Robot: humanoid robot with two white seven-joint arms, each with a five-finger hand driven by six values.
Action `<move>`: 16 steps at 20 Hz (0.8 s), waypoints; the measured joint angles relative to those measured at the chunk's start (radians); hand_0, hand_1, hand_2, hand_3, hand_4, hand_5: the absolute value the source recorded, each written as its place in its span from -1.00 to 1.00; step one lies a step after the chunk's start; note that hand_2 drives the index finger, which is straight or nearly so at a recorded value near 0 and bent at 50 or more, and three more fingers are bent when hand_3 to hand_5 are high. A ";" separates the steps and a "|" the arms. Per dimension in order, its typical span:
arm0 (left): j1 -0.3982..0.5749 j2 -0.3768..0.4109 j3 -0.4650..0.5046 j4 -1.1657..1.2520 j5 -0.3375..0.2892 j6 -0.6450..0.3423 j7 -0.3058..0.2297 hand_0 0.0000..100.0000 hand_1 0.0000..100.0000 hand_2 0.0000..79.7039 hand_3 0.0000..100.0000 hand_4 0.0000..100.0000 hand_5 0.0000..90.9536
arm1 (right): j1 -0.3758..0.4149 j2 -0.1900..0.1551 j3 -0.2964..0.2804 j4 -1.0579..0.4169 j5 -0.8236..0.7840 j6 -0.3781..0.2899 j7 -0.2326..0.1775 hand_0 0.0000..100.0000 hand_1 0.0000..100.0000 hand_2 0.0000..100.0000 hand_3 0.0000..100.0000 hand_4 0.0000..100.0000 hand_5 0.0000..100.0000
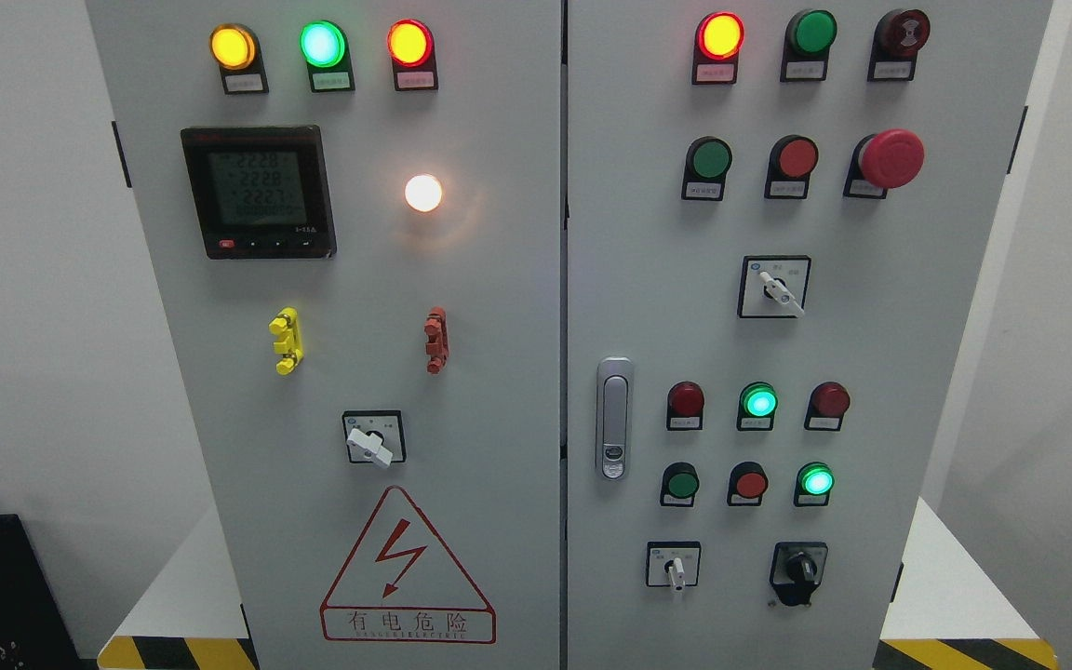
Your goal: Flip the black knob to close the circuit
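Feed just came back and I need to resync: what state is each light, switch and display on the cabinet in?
Top-left yellow, green, red lamps: lit.
White round lamp: lit.
Black digital meter: on, showing readings.
Top-right red lamp: lit.
Green lamp beside it: unlit.
Two lower green lamps: lit.
Black rotary knob: untouched, handle roughly vertical.
Silver door latch: closed.
Robot hands: not in view.

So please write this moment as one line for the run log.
stage: before reach | black knob: lower right of right door, untouched | hands: not in view | green lamp above knob: lit
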 measured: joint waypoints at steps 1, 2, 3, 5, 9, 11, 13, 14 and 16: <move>0.000 0.000 0.000 0.000 0.000 0.000 0.000 -0.76 0.11 -1.00 -1.00 -1.00 -1.00 | 0.024 0.004 0.007 -0.051 -0.018 -0.005 0.011 -1.00 -0.77 -1.00 -0.96 -0.99 -1.00; 0.000 0.000 0.000 0.000 0.000 0.000 0.000 -0.76 0.11 -1.00 -1.00 -1.00 -1.00 | 0.044 0.007 0.012 -0.096 -0.043 -0.009 0.022 -1.00 -0.75 -1.00 -0.92 -0.94 -1.00; 0.000 0.000 0.000 0.000 0.000 0.000 0.000 -0.76 0.11 -1.00 -1.00 -1.00 -1.00 | 0.063 0.010 0.019 -0.141 -0.068 -0.011 0.026 -1.00 -0.74 -1.00 -0.90 -0.93 -1.00; 0.000 0.000 0.000 0.000 0.000 0.000 0.000 -0.76 0.11 -1.00 -1.00 -1.00 -1.00 | 0.094 0.016 0.029 -0.332 -0.113 -0.014 0.031 -1.00 -0.72 -0.98 -0.70 -0.71 -1.00; 0.000 0.000 0.000 0.000 0.000 0.000 0.000 -0.76 0.11 -1.00 -1.00 -1.00 -1.00 | 0.142 0.017 0.039 -0.671 -0.164 -0.016 0.037 -1.00 -0.67 -0.39 0.09 -0.13 -0.34; 0.000 0.000 0.000 0.000 0.000 0.000 0.000 -0.76 0.11 -1.00 -1.00 -1.00 -1.00 | 0.163 0.015 0.039 -0.843 -0.166 -0.018 0.025 -1.00 -0.57 -0.08 0.42 0.11 -0.20; 0.000 0.000 0.000 0.000 0.000 0.000 0.000 -0.76 0.11 -1.00 -1.00 -1.00 -1.00 | 0.174 0.012 0.036 -1.004 -0.111 -0.023 -0.028 -1.00 -0.47 0.05 0.48 0.23 -0.13; 0.000 0.000 0.000 0.000 0.000 0.000 0.000 -0.76 0.11 -1.00 -1.00 -1.00 -1.00 | 0.177 0.011 0.034 -1.083 -0.060 -0.029 -0.060 -1.00 -0.45 0.15 0.57 0.33 -0.03; 0.000 0.000 0.000 0.000 0.000 0.000 0.000 -0.76 0.11 -1.00 -1.00 -1.00 -1.00 | 0.177 0.009 0.027 -1.216 0.065 -0.074 -0.113 -1.00 -0.43 0.27 0.69 0.42 0.12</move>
